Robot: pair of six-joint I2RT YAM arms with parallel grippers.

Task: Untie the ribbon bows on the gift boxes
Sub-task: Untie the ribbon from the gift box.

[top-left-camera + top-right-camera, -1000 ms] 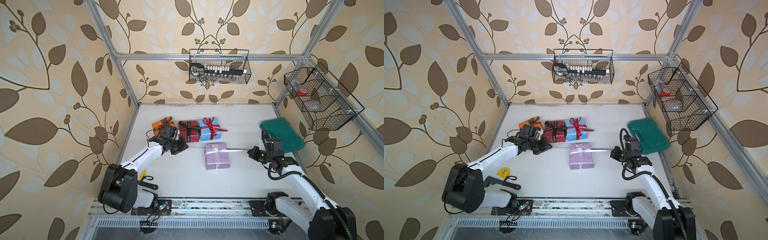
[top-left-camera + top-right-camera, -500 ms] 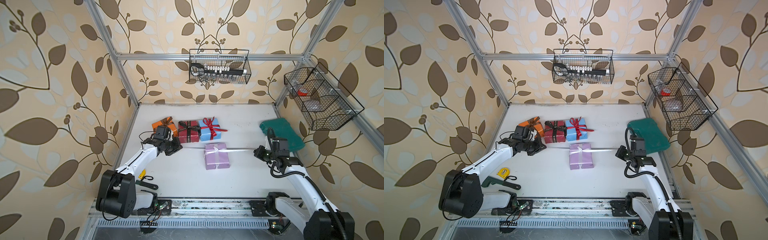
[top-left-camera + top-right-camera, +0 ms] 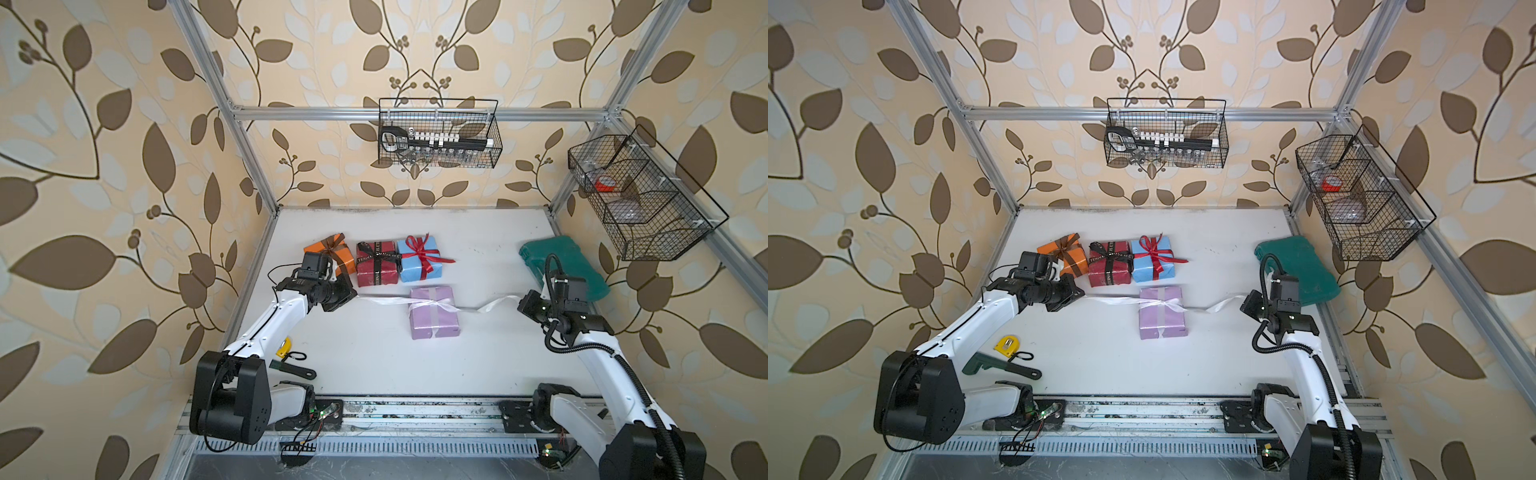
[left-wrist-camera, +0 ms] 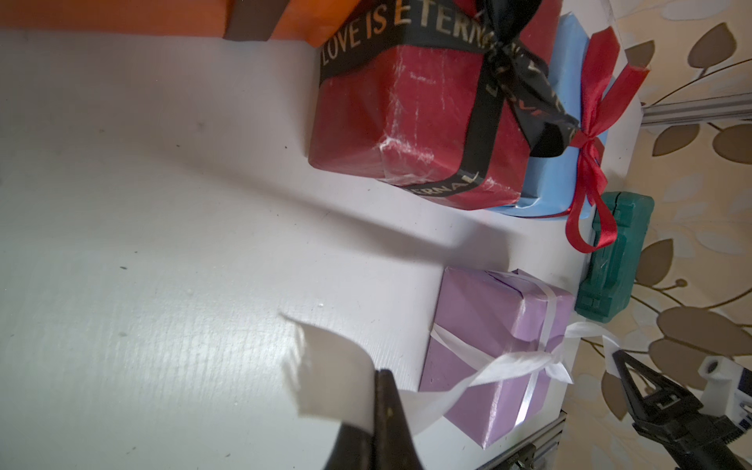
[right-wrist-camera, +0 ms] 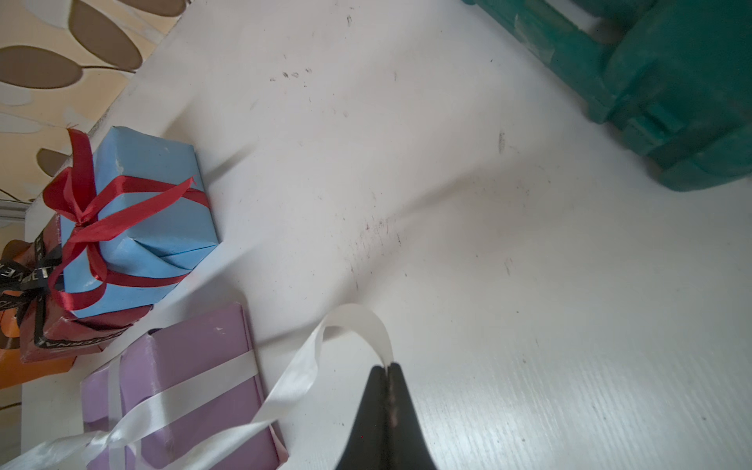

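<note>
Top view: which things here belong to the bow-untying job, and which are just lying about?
Job:
- lilac box, white ribbon, ends pinched by left pincer and right pincer

Lying about:
- orange box, brown ribbon
- dark red box, black ribbon
- light blue box, red ribbon
- green case
- yellow tape measure
- dark green tool
- back wire basket
- side wire basket

Top views high overhead, wrist views close, sharing lilac box (image 4: 480, 309)

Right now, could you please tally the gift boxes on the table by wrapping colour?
Orange box: 1
Dark red box: 1
Light blue box: 1
Lilac box: 1
Total: 4
</note>
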